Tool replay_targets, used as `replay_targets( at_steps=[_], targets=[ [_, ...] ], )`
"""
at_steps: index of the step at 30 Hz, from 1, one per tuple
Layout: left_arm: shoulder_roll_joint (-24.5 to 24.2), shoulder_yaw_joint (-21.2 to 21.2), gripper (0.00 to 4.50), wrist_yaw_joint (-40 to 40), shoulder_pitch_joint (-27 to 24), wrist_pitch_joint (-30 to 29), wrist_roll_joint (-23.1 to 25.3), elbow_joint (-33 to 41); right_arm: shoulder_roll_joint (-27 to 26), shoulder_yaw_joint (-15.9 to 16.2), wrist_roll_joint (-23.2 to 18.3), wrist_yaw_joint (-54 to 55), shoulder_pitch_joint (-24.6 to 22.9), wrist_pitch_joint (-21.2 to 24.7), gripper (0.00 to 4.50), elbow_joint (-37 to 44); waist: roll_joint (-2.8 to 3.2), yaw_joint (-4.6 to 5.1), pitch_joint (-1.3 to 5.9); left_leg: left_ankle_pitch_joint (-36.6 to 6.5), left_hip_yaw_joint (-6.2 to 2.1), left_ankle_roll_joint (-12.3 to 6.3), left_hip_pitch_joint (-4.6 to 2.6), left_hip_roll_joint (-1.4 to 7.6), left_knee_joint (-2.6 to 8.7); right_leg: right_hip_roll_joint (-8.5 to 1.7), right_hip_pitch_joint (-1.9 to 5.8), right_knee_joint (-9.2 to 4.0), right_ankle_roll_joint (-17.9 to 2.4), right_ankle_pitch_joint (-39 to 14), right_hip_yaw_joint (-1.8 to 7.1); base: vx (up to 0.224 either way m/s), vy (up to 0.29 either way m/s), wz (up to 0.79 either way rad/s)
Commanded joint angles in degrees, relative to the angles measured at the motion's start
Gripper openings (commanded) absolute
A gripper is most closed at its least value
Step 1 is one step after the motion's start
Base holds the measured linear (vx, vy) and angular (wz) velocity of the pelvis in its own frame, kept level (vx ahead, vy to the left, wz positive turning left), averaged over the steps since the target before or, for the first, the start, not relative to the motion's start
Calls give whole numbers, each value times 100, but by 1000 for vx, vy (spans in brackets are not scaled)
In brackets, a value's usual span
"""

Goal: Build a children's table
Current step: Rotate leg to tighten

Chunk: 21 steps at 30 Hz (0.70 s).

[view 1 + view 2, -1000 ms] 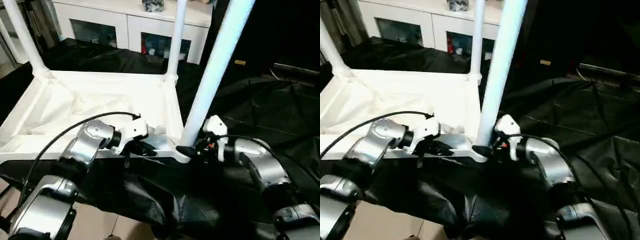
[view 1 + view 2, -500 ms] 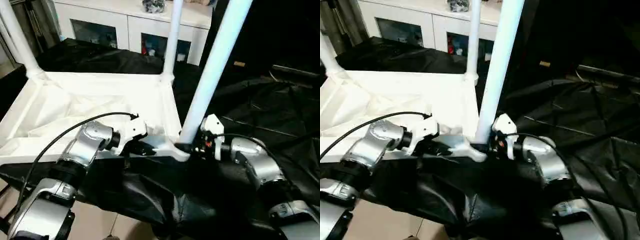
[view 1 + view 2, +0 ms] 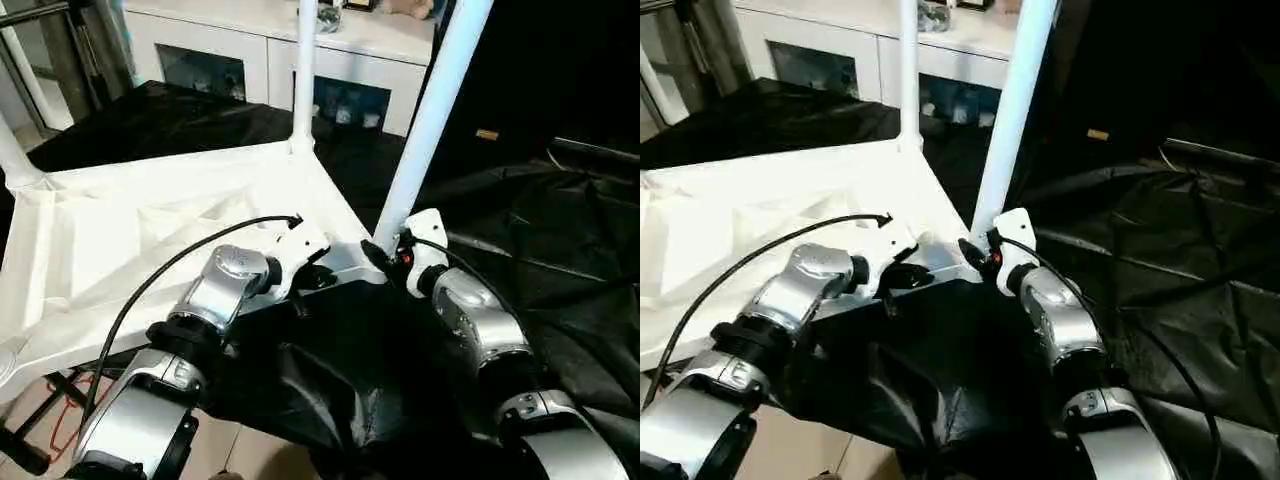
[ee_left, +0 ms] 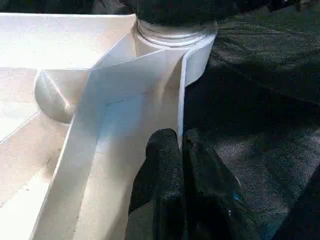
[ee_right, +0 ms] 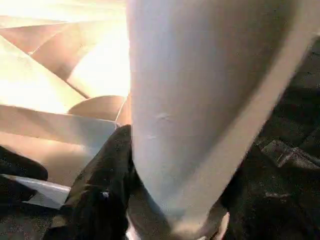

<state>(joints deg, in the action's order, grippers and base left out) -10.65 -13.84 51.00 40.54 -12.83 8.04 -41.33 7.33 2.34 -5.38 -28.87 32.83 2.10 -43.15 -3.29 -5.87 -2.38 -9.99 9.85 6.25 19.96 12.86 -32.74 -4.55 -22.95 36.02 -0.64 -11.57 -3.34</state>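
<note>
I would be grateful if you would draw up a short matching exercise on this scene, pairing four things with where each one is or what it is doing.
Things:
1. left hand
2. right hand
3. tabletop
4. cabinet

Places or states:
A. stands at the back, with glass doors
B. shut on the thin rim at the near corner
C. lies upside down on the black cloth, ribs showing
D. fingers on either side of the base of the near leg

Pairs: 1-B, 2-D, 3-C, 4-A
</note>
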Motion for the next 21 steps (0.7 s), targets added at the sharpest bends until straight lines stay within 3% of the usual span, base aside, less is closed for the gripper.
replay_targets(
  at_steps=[1,4,7,10,11,13,14,21],
  targets=[
    [180,18,0,1,-90,299,-255,166,-171,319,-28,-628,-183,207,303,-151,-3,-22,294,-1245,26,-103,23,5,376,-306,278,-512,-871,-1250,223,0,0,0],
    [-119,-39,0,730,-282,485,-430,429,179,526,-112,-1540,-281,158,312,179,-8,-32,320,-1052,37,-223,33,14,354,-303,309,-462,-1014,-737,223,0,0,0],
    [-397,-115,0,1310,-434,465,-537,618,531,782,-86,-2370,-379,-220,312,325,-24,-32,322,-891,50,-365,43,17,334,-299,320,-419,-1169,-351,212,0,0,0],
    [-697,-199,0,1779,-532,588,-550,662,833,893,-270,-3334,-461,-20,312,529,-20,-44,309,-926,51,-396,30,22,344,-300,318,-437,-1190,-482,211,0,0,0],
    [-756,-207,0,1871,-546,612,-555,663,890,901,-323,-3540,-476,49,312,575,-52,-56,310,-938,48,-414,28,31,343,-300,324,-430,-1191,-566,206,0,0,0],
    [-872,-212,0,2068,-567,633,-595,677,985,903,-374,-3865,-486,161,312,634,-19,-69,299,-1022,45,-378,10,51,359,-303,296,-443,-1206,-669,206,0,0,0],
    [-971,-230,0,2247,-586,647,-631,707,1064,935,-404,-4064,-484,224,312,657,-56,-79,288,-1061,48,-347,18,51,366,-295,302,-443,-1199,-768,198,0,0,0],
    [-1254,-313,0,2824,-590,621,-695,779,1259,1054,-448,-4621,-481,347,248,669,-51,-114,300,-1050,57,-237,5,59,362,-307,289,-430,-1218,-756,201,0,0,0]
  ],
)
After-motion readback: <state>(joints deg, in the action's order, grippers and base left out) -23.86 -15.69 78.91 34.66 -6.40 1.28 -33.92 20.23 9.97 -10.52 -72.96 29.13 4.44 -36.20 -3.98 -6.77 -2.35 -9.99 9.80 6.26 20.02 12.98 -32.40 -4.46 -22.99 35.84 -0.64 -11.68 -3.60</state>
